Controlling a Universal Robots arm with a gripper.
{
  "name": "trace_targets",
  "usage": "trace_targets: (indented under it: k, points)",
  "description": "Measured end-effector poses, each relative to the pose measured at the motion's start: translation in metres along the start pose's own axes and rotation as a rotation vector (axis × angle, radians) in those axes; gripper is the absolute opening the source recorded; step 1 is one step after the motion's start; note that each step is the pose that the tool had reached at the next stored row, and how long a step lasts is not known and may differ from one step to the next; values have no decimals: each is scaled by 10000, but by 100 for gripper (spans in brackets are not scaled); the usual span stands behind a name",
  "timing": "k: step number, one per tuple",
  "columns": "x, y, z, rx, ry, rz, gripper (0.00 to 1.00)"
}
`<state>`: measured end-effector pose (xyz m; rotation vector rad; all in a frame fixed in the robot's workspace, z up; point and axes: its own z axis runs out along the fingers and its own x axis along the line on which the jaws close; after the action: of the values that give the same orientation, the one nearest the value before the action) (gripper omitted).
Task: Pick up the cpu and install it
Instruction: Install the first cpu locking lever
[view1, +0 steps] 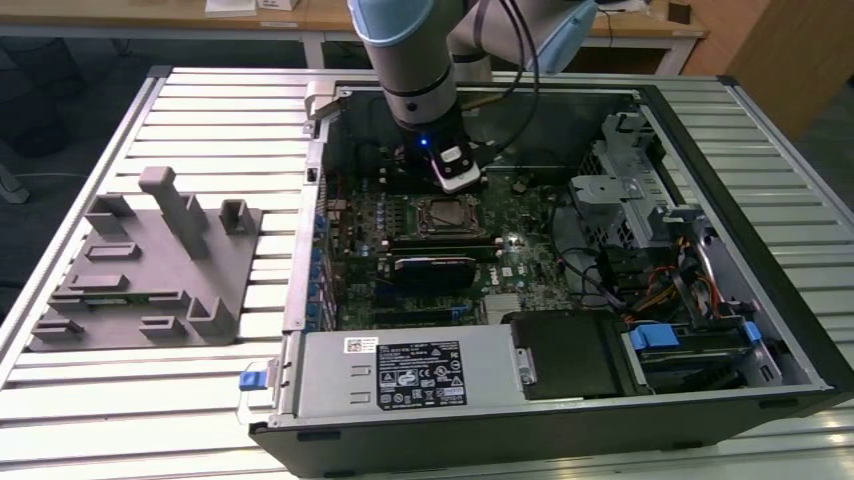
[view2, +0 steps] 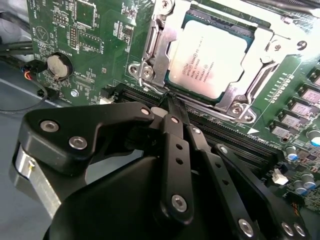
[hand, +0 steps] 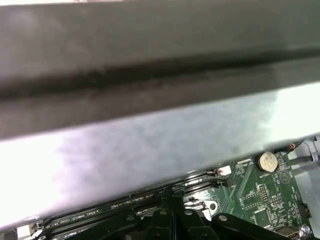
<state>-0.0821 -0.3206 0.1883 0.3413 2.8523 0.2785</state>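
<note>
End effector (view2: 172, 100) right up close in the second wrist view: black fingers (view2: 176, 150) pressed together, tips meeting at a point, nothing held btwn them. The tips sit just beside the near edge of the socket frame (view2: 150, 55), over the dark memory slots (view2: 240, 135).

Just past them, the cpu (view2: 209, 57) lies flat inside that frame, pale metal top facing up, looking seated already. So the chip's on the motherboard (view2: 90, 45), not in the end effector.

Risks from here, as I judge it: tips are v. close to the frame. Any dip or sideways drift could knock the retention bracket or scrape the slots. If the chip isn't fully square in the socket, a nudge could shift it and bend contacts underneath; can't tell seating for sure from here.

Further off, in the exterior view, the arm (view1: 416, 70) reaches down into the open computer case (view1: 747, 260) on the slatted surface (view1: 200, 130). Cables (view1: 587, 270) crowd the exterior view's right side, so a wide swing could snag them. Grey fixture tray (view1: 147, 270) sits well apart on the exterior view's left.
</note>
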Motion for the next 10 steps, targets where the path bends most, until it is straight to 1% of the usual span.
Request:
trace_targets:
  k: [4, 10]
  points:
    - [-12, -1, 3, -86, 19, 25, 11]
    - [-41, -24, 5, -186, 41, 53, 11]
